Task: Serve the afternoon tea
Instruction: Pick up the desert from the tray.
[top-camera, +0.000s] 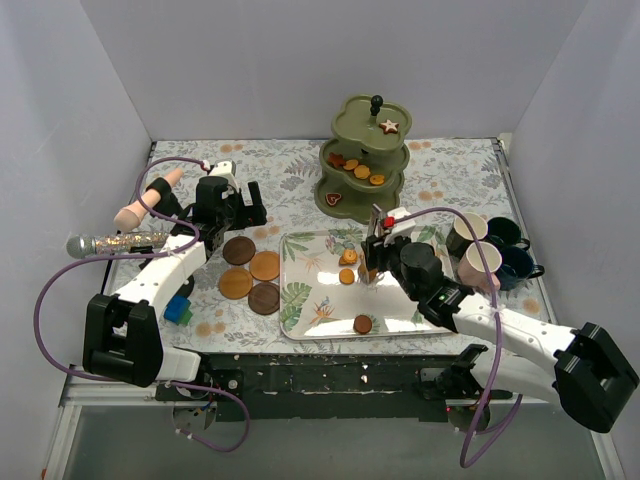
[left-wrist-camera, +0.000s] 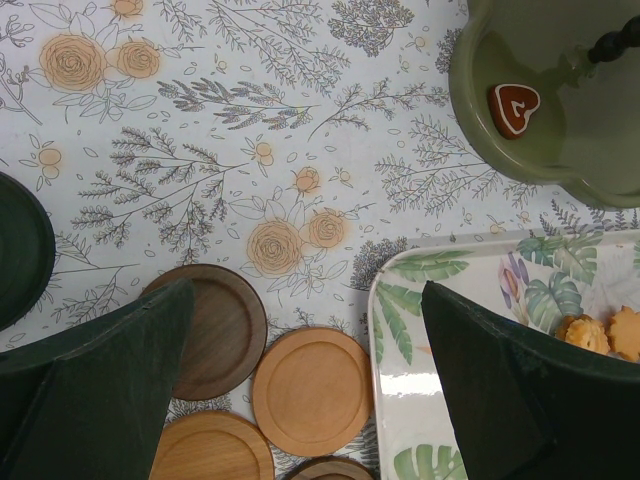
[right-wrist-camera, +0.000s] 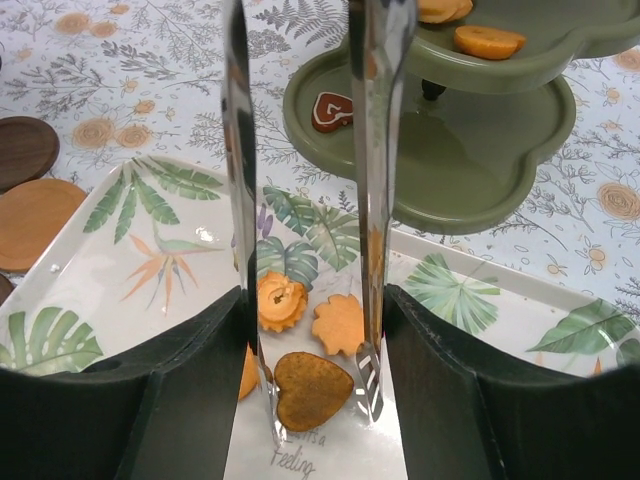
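The olive-green three-tier stand (top-camera: 362, 160) stands at the back with a star biscuit (top-camera: 389, 126) on top, orange biscuits on the middle tier and a heart biscuit (left-wrist-camera: 514, 106) on the bottom tier. My right gripper (right-wrist-camera: 312, 335) is shut on the metal tongs (right-wrist-camera: 372, 150). The tong tips straddle a brown heart biscuit (right-wrist-camera: 312, 390) on the leaf-print tray (top-camera: 300, 300), next to orange biscuits (right-wrist-camera: 280, 302). My left gripper (left-wrist-camera: 305, 300) is open and empty above the brown coasters (left-wrist-camera: 312, 390). Several mugs (top-camera: 483, 265) stand at the right.
A glittery microphone (top-camera: 120, 242) and a pink handle (top-camera: 145, 200) lie at the left. Small blue and green blocks (top-camera: 178, 310) sit by the left arm. A lone brown biscuit (top-camera: 362, 323) lies at the tray's near edge. White walls enclose the table.
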